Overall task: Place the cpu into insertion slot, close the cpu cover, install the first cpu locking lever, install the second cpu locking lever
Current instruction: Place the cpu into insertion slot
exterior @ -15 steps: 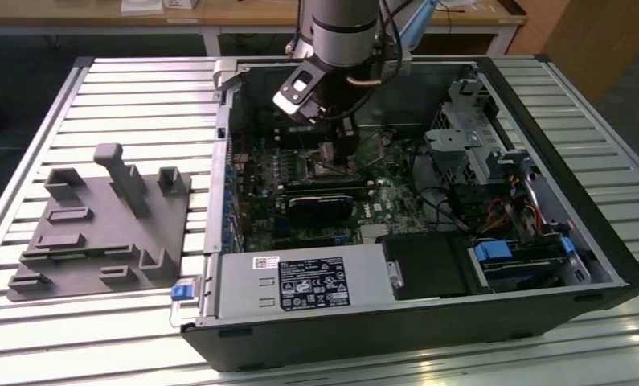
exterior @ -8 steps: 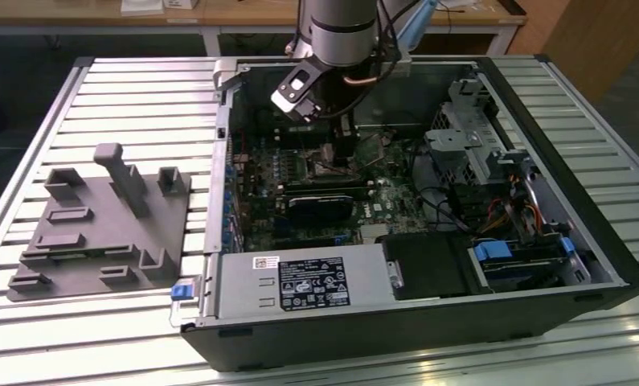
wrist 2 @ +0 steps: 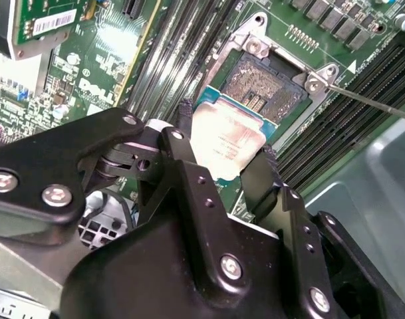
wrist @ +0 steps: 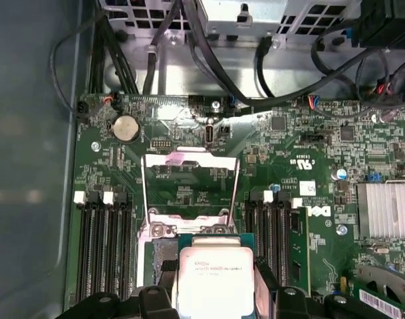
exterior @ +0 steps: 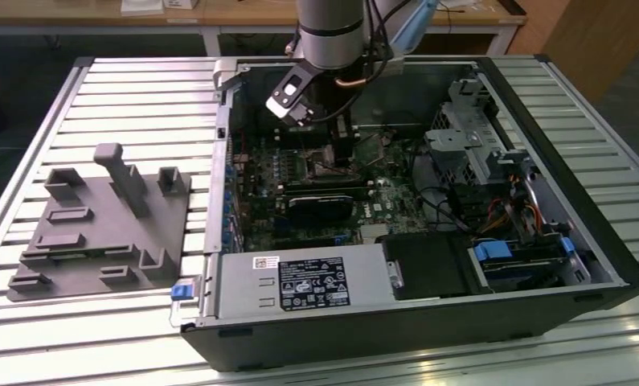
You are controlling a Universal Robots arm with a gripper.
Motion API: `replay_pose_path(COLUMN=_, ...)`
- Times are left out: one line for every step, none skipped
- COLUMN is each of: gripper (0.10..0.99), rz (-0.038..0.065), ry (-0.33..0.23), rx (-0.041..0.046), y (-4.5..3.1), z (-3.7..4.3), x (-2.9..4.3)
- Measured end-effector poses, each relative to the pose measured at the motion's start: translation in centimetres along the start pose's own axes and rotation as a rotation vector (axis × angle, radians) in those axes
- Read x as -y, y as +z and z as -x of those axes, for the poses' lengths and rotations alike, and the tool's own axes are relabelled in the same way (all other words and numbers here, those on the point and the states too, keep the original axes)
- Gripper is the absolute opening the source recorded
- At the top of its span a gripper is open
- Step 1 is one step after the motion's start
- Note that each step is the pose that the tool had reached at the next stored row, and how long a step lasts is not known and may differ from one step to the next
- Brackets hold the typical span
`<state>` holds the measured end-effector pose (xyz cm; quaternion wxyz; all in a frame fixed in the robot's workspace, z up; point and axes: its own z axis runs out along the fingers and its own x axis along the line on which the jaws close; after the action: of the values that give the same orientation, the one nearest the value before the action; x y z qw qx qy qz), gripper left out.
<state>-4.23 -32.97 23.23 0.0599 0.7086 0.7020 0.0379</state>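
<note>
Two fingers (wrist 2: 183, 149) of gripper (wrist 2: 227, 143) clamp cpu (wrist 2: 222, 133) at insertion slot (wrist 2: 265, 83) edge, second wrist view; first wrist view: cpu cover (wrist: 189, 159) raised.

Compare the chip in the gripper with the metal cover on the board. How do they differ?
The chip is a solid square with a pale metal face; the cover is an open frame, with green board showing through its window. The chip is clamped in the gripper near the socket; the cover is swung open, away from the socket. Both are silvery, squarish and roughly socket-sized.
</note>
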Motion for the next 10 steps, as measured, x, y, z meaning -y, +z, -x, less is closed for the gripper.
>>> replay_pose_path(gripper=0.537, rz=0.001, ry=0.000, rx=0.0001, y=0.06, z=-0.01, x=0.10)
replay_pose_path(gripper=0.537, rz=0.001, ry=0.000, rx=0.0001, y=0.13, z=-0.03, x=0.19)
replay_pose_path(gripper=0.537, rz=0.001, ry=0.000, rx=0.0002, y=0.20, z=-0.05, x=0.26)
replay_pose_path(gripper=0.537, rz=0.001, ry=0.000, rx=0.0002, y=0.28, z=-0.07, x=0.32)
replay_pose_path(gripper=0.537, rz=0.001, ry=0.000, rx=0.0002, y=0.36, z=-0.10, x=0.36)
replay_pose_path(gripper=0.537, rz=0.001, ry=0.000, rx=0.0002, y=0.44, z=-0.14, x=0.38)
replay_pose_path(gripper=0.537, rz=0.001, ry=0.000, rx=0.0002, y=0.51, z=-0.19, x=0.41)
replay_pose_path(gripper=0.537, rz=0.001, ry=0.000, rx=0.0004, y=0.56, z=-0.28, x=0.42)
replay_pose_path(gripper=0.537, rz=0.001, ry=0.000, rx=0.0003, y=0.61, z=-0.39, x=0.43)
replay_pose_path(gripper=0.537, rz=0.001, ry=0.000, rx=0.0002, y=0.66, z=-0.53, x=0.44)
